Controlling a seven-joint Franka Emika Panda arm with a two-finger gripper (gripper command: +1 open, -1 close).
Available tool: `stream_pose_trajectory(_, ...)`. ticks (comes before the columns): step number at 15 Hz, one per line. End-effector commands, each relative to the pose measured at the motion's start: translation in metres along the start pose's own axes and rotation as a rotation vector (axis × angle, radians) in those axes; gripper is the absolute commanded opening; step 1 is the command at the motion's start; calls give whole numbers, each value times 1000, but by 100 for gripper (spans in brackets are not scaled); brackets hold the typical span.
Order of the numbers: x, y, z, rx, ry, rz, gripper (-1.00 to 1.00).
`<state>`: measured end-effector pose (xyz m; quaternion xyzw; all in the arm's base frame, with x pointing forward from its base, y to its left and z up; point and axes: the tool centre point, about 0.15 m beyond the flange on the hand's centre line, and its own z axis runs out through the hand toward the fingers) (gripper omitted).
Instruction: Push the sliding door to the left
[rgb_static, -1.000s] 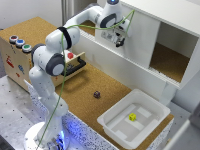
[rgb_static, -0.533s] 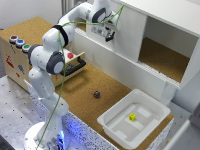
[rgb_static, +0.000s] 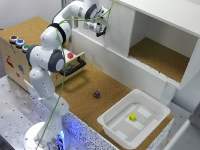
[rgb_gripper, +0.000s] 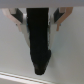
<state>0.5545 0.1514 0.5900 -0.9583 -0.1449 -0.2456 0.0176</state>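
The sliding door (rgb_static: 119, 35) is a plain white panel covering the left half of the white cabinet (rgb_static: 125, 70) in the exterior view. To its right the compartment (rgb_static: 160, 56) stands open, showing a cork floor. My gripper (rgb_static: 100, 27) is pressed against the door's front, high up. In the wrist view the door (rgb_gripper: 70, 55) fills the picture. My fingers (rgb_gripper: 20, 21) grip a dark bar (rgb_gripper: 39, 47) from either side. The gripper (rgb_gripper: 41, 20) is closed on it.
A small wooden drawer with a red button (rgb_static: 73, 62) juts out below the door's left end. A wooden box with coloured buttons (rgb_static: 15, 52) stands at the exterior view's left. A small dark object (rgb_static: 96, 94) lies on the cork table. A white bin (rgb_static: 107, 122) holds a yellow block (rgb_static: 132, 117).
The sliding door has moved toward the exterior view's left, uncovering more of the compartment. My gripper has moved left along with it.
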Motion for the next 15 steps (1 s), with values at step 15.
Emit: stream_pose_trajectory(15, -127, -49, -19, -164, 61, 306, 100)
